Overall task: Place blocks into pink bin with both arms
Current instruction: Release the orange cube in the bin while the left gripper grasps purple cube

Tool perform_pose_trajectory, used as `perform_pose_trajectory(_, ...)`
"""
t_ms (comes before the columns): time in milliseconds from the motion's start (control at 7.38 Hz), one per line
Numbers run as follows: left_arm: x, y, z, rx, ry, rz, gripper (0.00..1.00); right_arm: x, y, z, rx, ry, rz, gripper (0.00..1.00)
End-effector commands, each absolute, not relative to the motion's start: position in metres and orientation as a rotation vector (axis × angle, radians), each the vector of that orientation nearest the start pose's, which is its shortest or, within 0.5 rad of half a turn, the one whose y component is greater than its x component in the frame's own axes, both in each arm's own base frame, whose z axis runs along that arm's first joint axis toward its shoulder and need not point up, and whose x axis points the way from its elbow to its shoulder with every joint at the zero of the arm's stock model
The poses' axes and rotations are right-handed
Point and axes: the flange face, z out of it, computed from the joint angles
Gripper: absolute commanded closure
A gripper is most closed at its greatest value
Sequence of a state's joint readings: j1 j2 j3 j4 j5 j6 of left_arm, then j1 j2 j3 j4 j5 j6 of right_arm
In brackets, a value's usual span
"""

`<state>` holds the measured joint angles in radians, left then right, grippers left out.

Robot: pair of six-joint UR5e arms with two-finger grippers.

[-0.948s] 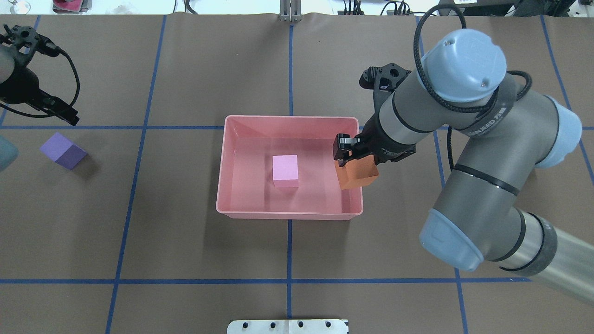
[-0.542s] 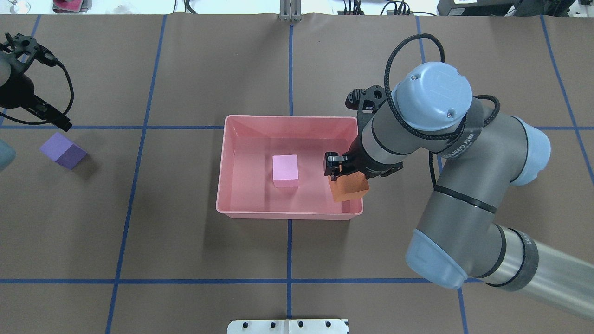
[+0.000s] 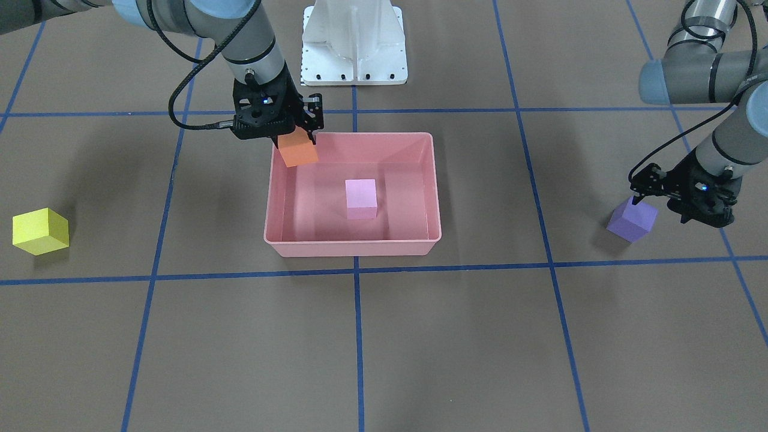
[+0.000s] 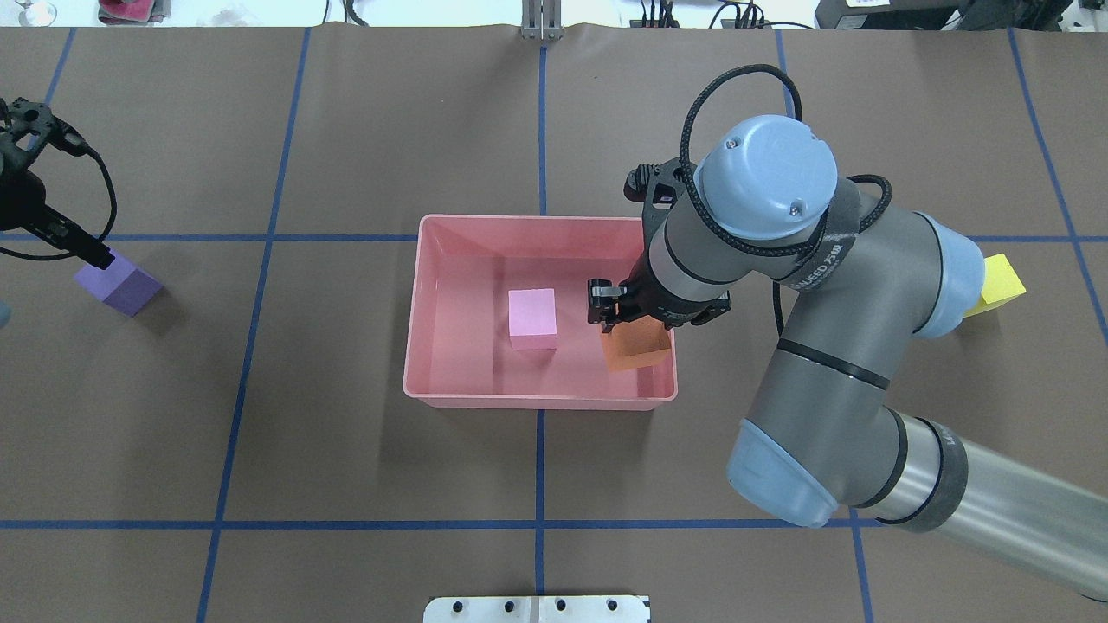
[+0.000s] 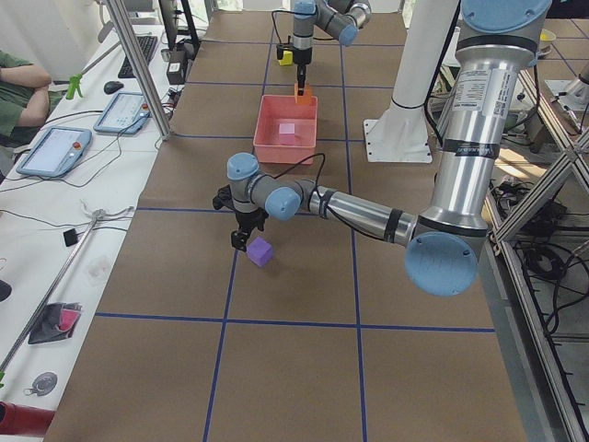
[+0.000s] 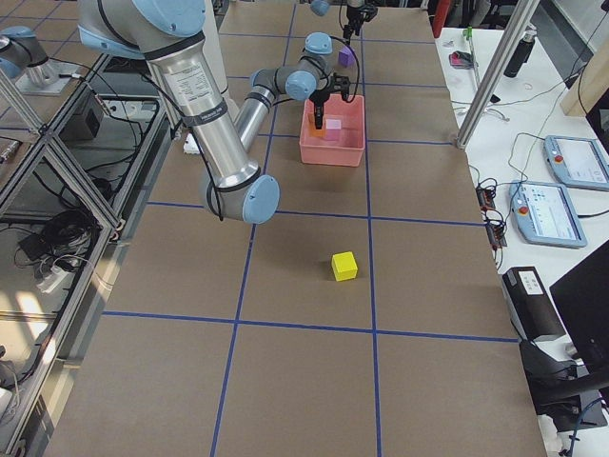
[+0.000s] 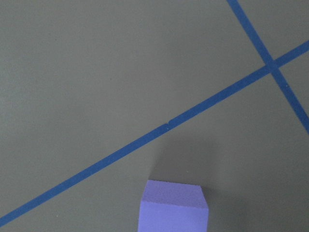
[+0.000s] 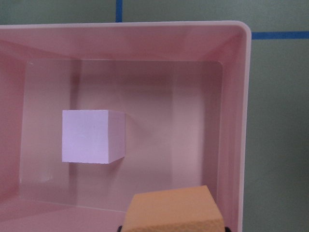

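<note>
orange cube (image 4: 636, 350), clamped in the right pincer (image 3: 295, 133), hangs above the pink bin (image 4: 537, 399); the left pincer (image 3: 660, 204), wide open, hovers by the purple cube (image 3: 631, 220).

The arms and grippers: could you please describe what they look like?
The right arm and left arm are grey tubes with light-blue joint caps. A black cable runs to each black two-finger gripper: right gripper, left gripper. A black strap with white lettering wraps the right arm.
</note>
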<state>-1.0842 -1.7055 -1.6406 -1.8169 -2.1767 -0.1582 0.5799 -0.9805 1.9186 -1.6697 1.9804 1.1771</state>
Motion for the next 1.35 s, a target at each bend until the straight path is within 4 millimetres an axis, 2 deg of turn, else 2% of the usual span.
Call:
perform_pose_trajectory(0, 0.200, -0.539, 0.561, 0.235, 0.725, 0.398, 0.00, -0.462, -0.415, 0.189, 0.043, -0.897, 0.007, 1.00)
perform_pose_trajectory(271, 0.204, -0.539, 0.556, 0.231, 0.733, 0.373, 0.00, -0.463, -0.416, 0.192, 0.040, -0.891, 0.009, 1.00)
perform_pose_trajectory(677, 0.235, -0.526, 0.551, 0.229, 0.768, 0.368, 0.00, -0.471, -0.421, 0.200, 0.032, -0.880, 0.010, 1.00)
perform_pose_trajectory(1219, 0.234, -0.526, 0.558, 0.227, 0.756, 0.376, 0.00, -0.480, -0.413, 0.202, 0.022, -0.876, -0.004, 1.00)
